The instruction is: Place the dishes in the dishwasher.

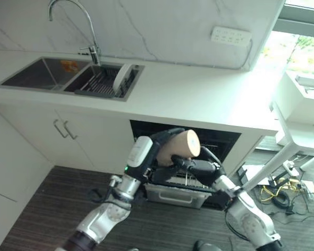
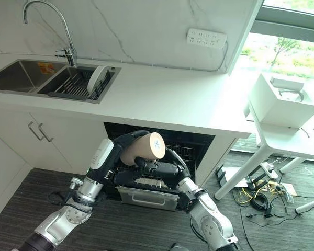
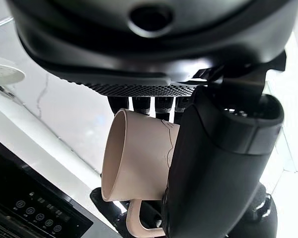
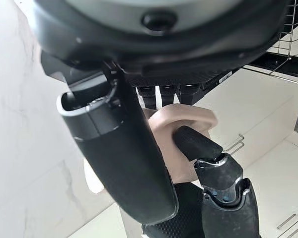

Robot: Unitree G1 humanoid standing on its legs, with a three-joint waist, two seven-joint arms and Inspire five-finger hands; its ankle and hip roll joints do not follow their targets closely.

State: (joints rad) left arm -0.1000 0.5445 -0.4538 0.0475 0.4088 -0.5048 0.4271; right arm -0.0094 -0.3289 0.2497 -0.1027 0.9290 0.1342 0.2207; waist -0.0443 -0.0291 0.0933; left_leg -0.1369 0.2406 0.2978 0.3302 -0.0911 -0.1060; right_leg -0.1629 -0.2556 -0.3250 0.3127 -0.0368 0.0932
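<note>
While the white desk (image 1: 199,94) runs across the top of the scene, the open dishwasher (image 2: 199,144) sits dark under its front edge, with its wire rack (image 1: 172,180) pulled out toward the floor. A sink (image 1: 36,73) with a tap (image 1: 73,10) is set into the desk on the left, and 1 plate (image 2: 97,78) stands upright in its drying rack. In front of the dishwasher, the left hand (image 2: 123,144) is curled around a beige mug (image 3: 139,163), which lies on its side above the rack. The right hand (image 2: 157,168) reaches for the mug from the right.
</note>
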